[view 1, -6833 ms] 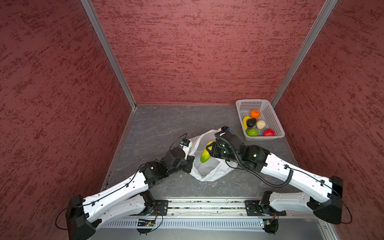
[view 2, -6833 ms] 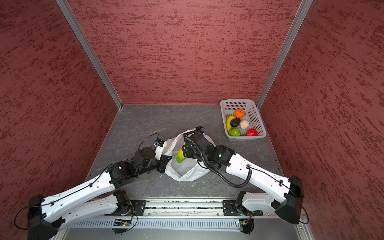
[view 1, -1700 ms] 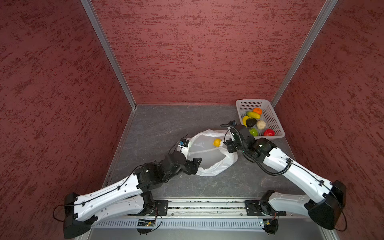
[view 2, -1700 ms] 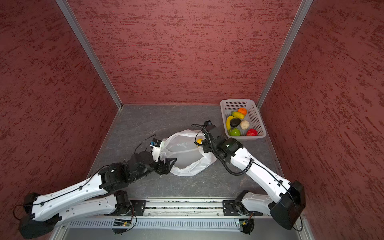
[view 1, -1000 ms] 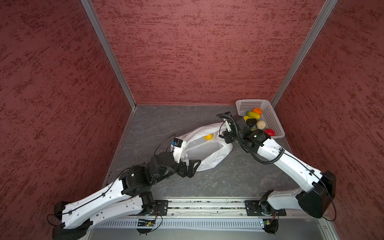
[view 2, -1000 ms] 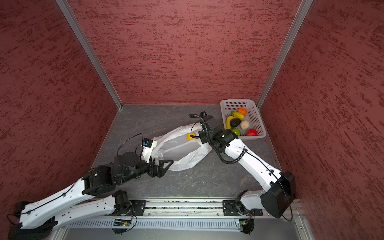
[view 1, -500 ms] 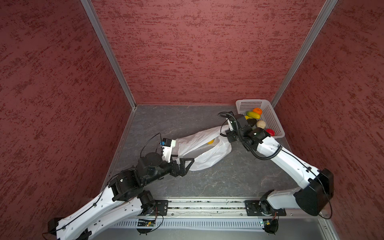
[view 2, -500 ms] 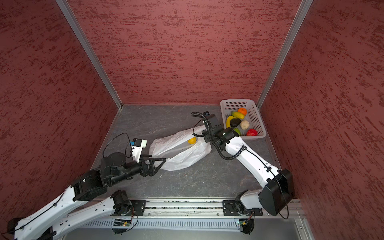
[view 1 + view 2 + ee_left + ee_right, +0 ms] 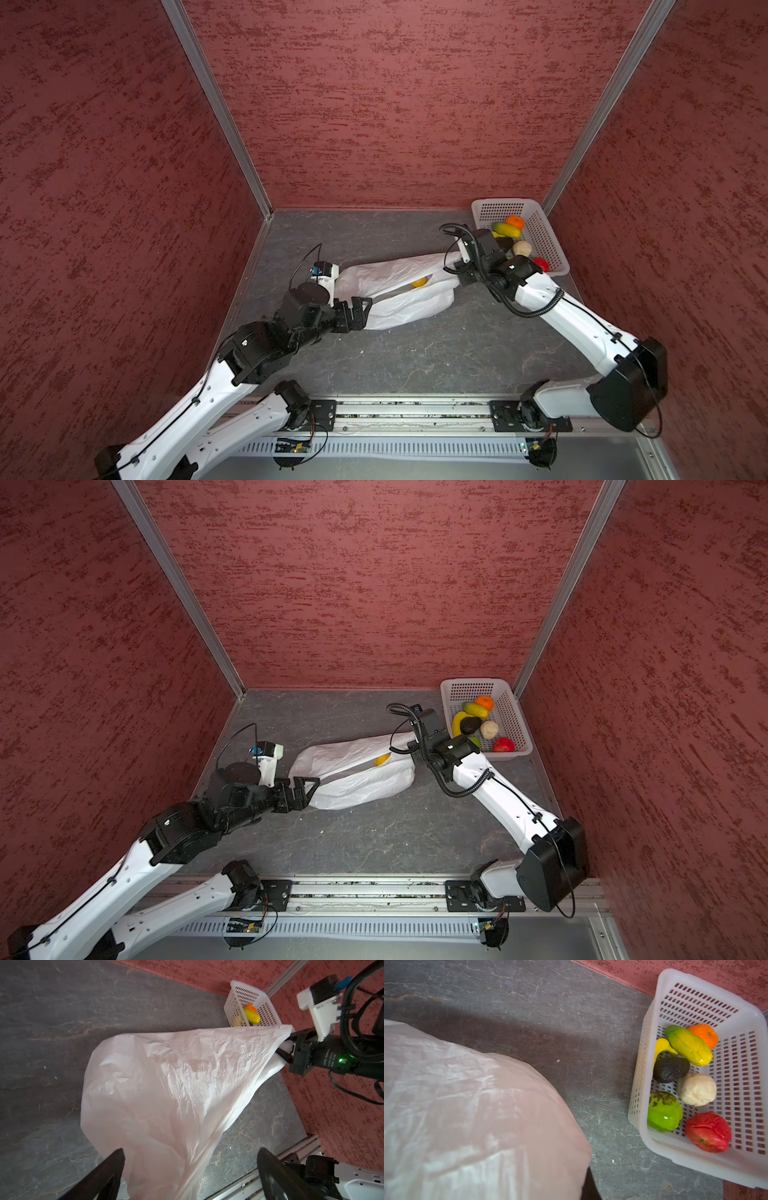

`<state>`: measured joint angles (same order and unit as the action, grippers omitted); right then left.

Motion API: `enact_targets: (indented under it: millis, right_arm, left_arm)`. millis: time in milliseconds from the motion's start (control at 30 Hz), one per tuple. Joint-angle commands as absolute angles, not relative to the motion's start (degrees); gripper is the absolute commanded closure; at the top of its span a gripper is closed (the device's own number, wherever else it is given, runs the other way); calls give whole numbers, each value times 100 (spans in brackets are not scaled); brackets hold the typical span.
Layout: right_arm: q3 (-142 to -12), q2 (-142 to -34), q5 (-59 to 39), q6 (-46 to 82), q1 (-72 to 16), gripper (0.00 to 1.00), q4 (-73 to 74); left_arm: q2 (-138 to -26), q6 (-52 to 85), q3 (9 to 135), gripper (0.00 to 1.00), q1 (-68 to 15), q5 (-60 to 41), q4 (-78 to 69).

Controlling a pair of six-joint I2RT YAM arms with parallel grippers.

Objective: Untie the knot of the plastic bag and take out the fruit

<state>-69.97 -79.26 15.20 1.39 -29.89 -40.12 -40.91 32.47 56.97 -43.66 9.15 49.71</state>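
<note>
Quick look from my end. Lower left of centre in both top views, the left claw is spread as wide as it goes. The near left end of the plastic bag lies right at its tips. In the left wrist view the film runs between the two fingers. I can't tell if either one touches it, and both are cut off by the frame edge.

The bag is stretched across the middle of the worktop, and its right end looks held up off the surface. A dark slit runs along it, and through that I see one yellow fruit inside. Only a sliver shows, so no idea which kind. Anything else in there is hidden by the film.

Right of centre, the right claw is pressed together on the bunched right end of the bag. Its tips are buried in plastic, and I can't make out whether any knot sits in that bunch.

In the upper right corner of the worktop is the white basket, just beside that claw. The right wrist covers part of it. So in a top view I only clearly get the orange, mango, banana, avocado, pale round one and red apple. The right wrist view adds the green apple, all of them lying in the basket.
</note>
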Motion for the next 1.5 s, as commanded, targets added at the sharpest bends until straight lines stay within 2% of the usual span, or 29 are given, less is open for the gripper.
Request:
enact_targets:
  millis: [0, 67, 133, 233, 400, 600, 800, 967, 1133, 1400, 1467]
  right_arm:
    - [-6935, -7835, 2005, 32, -2711, 100, -4034]
    - [-6960, -7826, 1942, 7, -2706, 100, -4020]
    - [-6974, -7825, 2030, -65, -2698, 100, -4017]
    - [-7043, -7871, 2144, -48, -2471, 100, -4075]
    - [-7153, -7838, 1124, 125, -2319, 100, -4044]
    - [-7254, -7810, 365, 376, -2702, 100, -3980]
    - [-7314, -7868, 115, 545, -2803, 100, -4173]
    - [-7252, -7753, 87, 416, -2808, 100, -4184]
    - [-7430, -7634, -352, 174, -2851, 100, -4106]
    - [-7594, -7518, -1341, -205, -2930, 100, -3732]
    - [-7657, -7573, -1537, -286, -2952, 100, -3685]
  left_arm:
    - [-3842, 2709, 5742, 0, -4289, 1492, 5301]
    - [-3812, 2342, 5721, 0, -4282, 990, 4854]
    - [-3885, 2292, 5800, 1, -4271, 972, 4822]
    - [-4033, 2347, 5746, 0, -4043, 227, 4906]
    - [-4131, 3106, 5500, 0, -3581, -1099, 4268]
    - [-5080, 4161, 5352, 0, -3709, -2095, 3083]
    - [-5543, 3954, 5883, 0, -3937, -1719, 3400]
    - [-5333, 3446, 6192, 0, -4196, -598, 4135]
    - [-5735, 2624, 6895, 0, -4960, 787, 4679]
    - [-6863, 1635, 7611, 0, -5063, 1112, 4425]
    - [-7050, 1411, 7619, 0, -4982, 918, 4252]
